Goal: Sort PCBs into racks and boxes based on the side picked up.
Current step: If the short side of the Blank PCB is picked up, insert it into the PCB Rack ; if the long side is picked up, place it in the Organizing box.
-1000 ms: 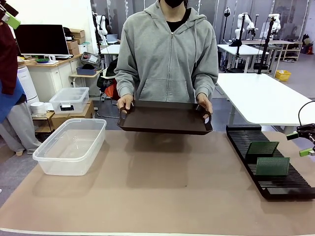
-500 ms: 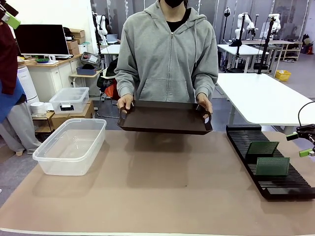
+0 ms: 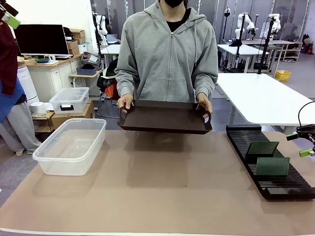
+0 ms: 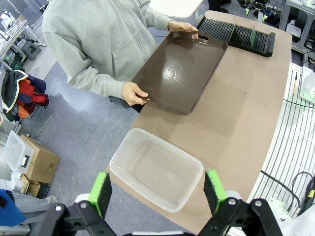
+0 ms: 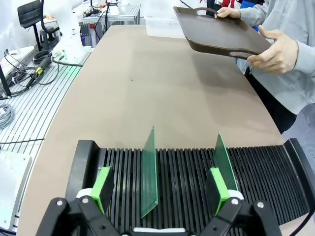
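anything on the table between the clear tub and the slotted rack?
Nothing: in the front view the brown tabletop between the tub and the rack is bare. The person's tray is held above its far edge.

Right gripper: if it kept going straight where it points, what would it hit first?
Probably the long black slotted rack just below the open right gripper, between two upright thin green circuit boards; depth is uncertain.
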